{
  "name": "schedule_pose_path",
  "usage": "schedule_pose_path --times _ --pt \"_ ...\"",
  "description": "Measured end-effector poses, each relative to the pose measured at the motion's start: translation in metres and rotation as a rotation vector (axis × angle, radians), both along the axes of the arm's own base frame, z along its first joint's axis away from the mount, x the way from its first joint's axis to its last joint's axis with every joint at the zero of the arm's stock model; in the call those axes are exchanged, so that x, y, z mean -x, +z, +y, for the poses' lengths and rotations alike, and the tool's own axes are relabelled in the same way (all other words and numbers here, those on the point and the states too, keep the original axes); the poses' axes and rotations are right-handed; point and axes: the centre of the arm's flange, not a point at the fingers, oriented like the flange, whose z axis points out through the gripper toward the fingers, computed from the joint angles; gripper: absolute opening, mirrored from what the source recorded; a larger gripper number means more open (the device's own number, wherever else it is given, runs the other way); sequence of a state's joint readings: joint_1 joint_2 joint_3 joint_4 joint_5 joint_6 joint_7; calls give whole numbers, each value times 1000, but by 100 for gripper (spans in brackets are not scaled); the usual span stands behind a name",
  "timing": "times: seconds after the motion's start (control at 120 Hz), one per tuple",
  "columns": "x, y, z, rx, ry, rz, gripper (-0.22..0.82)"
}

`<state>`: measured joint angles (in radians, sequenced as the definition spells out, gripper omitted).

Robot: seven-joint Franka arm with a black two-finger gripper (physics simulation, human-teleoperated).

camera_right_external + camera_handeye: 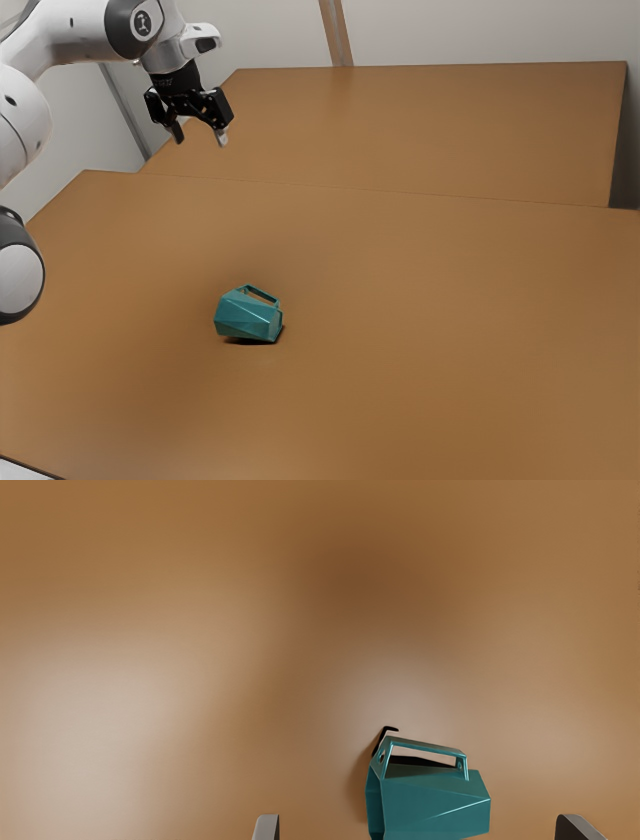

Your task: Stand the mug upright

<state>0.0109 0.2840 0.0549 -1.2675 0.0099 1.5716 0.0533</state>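
Teal mug [246,315] on its side, lower edge cut off in the wrist view, gripper [202,138] fingers spread apart

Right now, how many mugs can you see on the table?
1. The teal mug lies on its side on the brown table, with the open gripper up above the tabletop, not touching it. I see no other mug, though the arm could hide one behind it.

The teal mug [247,316] lies sideways on the table [430,330].
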Motion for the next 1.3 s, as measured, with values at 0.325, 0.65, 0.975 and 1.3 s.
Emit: schedule_pose_path --times 0.325,0.65,0.975,1.3 --pt "25 -45 16 20 41 127 60" --pt "122 -118 79 343 258 187 60" --pt "169 -187 101 640 325 146 60" --pt "161 -230 111 643 186 117 60"
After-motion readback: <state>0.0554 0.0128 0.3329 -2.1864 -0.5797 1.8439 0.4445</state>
